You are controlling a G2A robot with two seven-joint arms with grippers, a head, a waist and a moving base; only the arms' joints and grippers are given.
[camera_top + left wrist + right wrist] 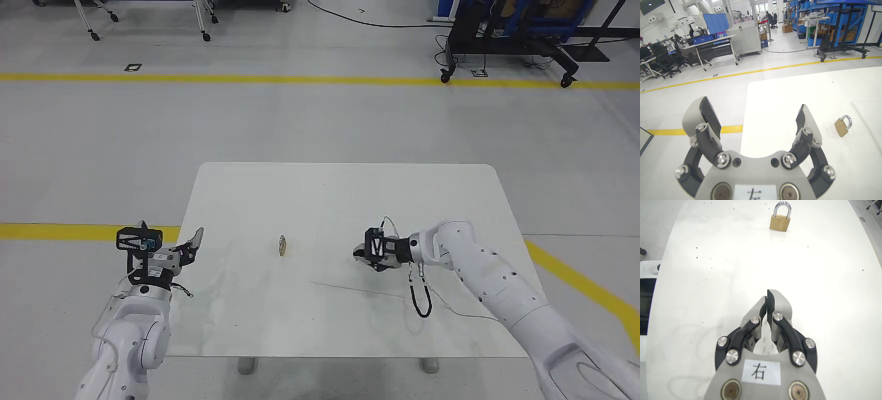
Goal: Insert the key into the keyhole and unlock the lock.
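The lock [283,244], a brass padlock with a silver shackle, sits near the middle of the white table [350,190], between the two grippers and apart from both. It seems to stand on its base with the shackle uppermost, and both legs of the shackle go into the body. One broad face is turned to the right.

The left gripper [190,245] is at the table's left edge, well left of the lock. In its wrist view the left gripper [757,119] has its ribbed pads [710,117] spread wide apart with nothing between them, and the lock [843,126] lies beyond.

The right gripper [365,255] is low over the table to the right of the lock, pointing at it. In its wrist view the right gripper [767,298] has its fingertips pressed together. Whether something thin is pinched there cannot be told. The lock [780,219] stands straight ahead of it.

A yellow line [300,78] crosses the floor beyond the table's far side.
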